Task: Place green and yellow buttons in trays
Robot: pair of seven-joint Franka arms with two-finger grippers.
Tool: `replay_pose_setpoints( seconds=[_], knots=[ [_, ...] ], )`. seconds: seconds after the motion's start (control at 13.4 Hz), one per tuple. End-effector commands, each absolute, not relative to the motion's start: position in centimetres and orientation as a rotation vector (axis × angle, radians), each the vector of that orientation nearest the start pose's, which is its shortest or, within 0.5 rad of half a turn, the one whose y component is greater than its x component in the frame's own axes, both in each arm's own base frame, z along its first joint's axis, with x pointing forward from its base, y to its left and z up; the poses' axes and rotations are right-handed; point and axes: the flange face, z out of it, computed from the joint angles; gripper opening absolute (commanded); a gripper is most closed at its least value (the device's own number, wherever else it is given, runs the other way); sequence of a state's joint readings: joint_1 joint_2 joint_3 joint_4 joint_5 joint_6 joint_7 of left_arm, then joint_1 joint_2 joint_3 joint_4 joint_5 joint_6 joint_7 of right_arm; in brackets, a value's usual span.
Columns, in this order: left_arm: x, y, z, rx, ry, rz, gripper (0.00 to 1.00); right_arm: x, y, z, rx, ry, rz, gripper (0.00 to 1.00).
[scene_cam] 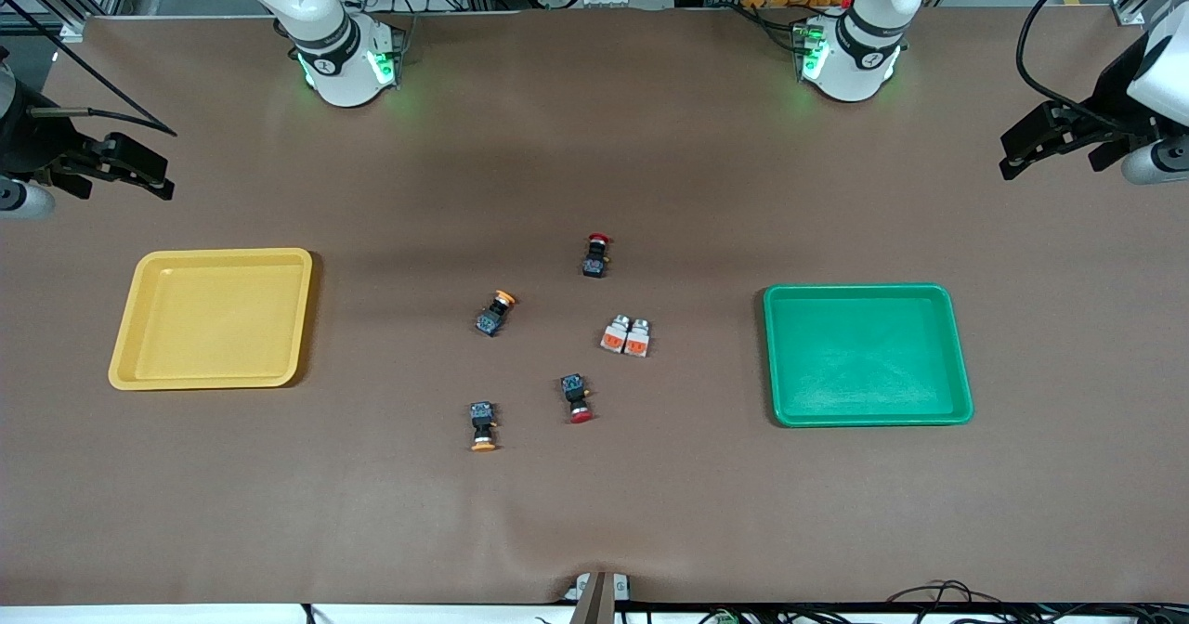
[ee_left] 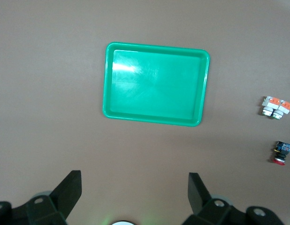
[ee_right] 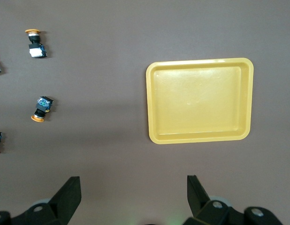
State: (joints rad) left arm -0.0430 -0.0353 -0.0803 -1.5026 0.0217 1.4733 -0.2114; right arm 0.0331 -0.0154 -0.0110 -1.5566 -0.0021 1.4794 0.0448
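Green and yellow buttons lie loose in the middle of the worktop point(scene_cam: 594, 141), between the two trays and in neither; one orange-capped button point(scene_cam: 496, 312) lies tilted, its cap pointing away from the front camera, and a second orange-capped button point(scene_cam: 483, 425) lies nearer that camera, cap toward it; the two pale blocks point(scene_cam: 626, 336) with orange faces sit touching, side by side, toward the green tray point(scene_cam: 962, 364); two red-capped buttons point(scene_cam: 596, 254) point(scene_cam: 578, 397) lie among them and are not part of the job. The yellow tray point(scene_cam: 125, 345) sits toward the right arm's end, the green toward the left arm's, both holding nothing. The right gripper point(ee_right: 131, 192) hangs high over the worktop beside the yellow tray, fingers spread wide, gripping nothing; the left gripper point(ee_left: 134, 190) hangs likewise beside the green tray, fingers spread. Both stand well apart from the buttons, which lie inward past each tray; judging by position, the pale blocks fall to the left arm, the orange-capped pair to the right; each body's long axis runs cap to base, so the fingers should probably close across it.
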Motion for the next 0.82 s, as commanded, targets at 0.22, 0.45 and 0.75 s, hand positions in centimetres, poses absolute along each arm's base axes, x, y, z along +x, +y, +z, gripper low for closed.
replay_pose_setpoints(
  seconds=[0.22,0.45,0.75],
  knots=[
    [52.9,-5.4,67.0,-3.099,-0.133,0.022,1.0,53.8,0.9,63.6,-3.125,0.063,0.097,1.0],
    [53.2,-5.4,66.5,-3.102,-0.132,0.032,1.0,53.8,1.0,63.6,-3.126,0.061,0.097,1.0],
    [54.1,-6.0,65.1,-3.105,-0.119,0.067,1.0,53.8,0.8,63.6,-3.126,0.065,0.097,1.0]
  ],
)
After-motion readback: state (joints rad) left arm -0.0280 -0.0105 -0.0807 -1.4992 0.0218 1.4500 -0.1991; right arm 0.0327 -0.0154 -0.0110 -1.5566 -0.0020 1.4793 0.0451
